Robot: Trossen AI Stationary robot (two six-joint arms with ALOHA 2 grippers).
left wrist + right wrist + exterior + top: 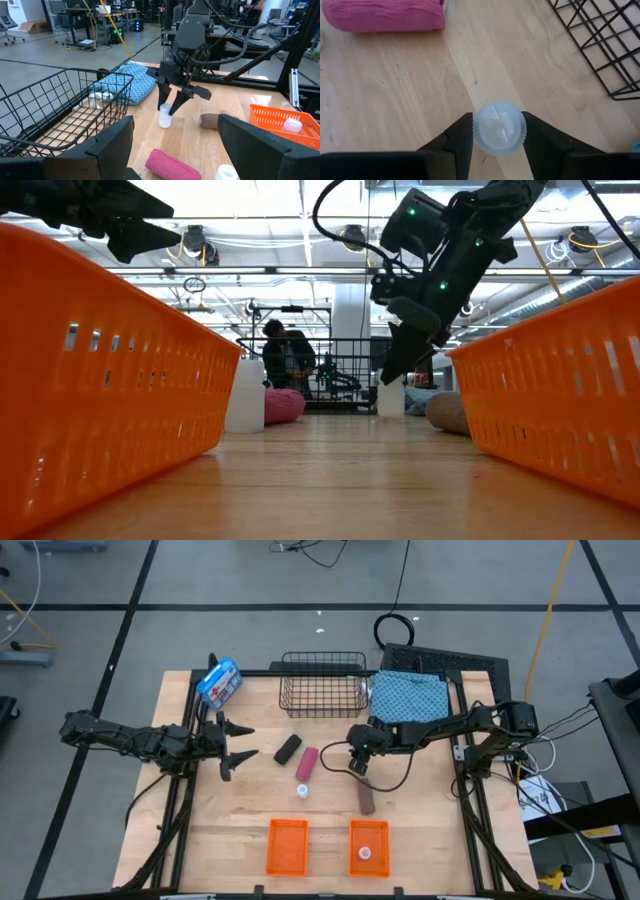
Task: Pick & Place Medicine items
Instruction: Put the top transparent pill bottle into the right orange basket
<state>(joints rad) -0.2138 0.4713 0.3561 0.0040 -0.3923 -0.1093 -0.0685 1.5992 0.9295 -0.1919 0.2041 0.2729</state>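
Observation:
My right gripper (pixel 357 768) is mid-table, shut on a small white bottle (pixel 499 127) that stands between its fingers. To its left lie a pink piece (pixel 307 763), a black piece (pixel 288 748) and another white bottle (pixel 303 790). A brown piece (pixel 367 798) lies just in front of it. A third white bottle (pixel 365 852) sits in the right orange tray (pixel 368 830). My left gripper (pixel 238 745) waits open at the table's left, above the wood, touching nothing. My right gripper pinches the white bottle between its two fingers, one on each side of the ribbed cap (pixel 521 131). The fingers (pixel 176 105) slant down from the table's right side. The bottle stands upright, and its base (pixel 165 124) seems to rest on the wood.
A black wire basket (pixel 322 683) stands at the far middle, with a blue patterned cloth (pixel 408 695) to its right and a blue-and-white package (pixel 219 682) at the far left. A second orange tray (pixel 287 845) sits near the front edge.

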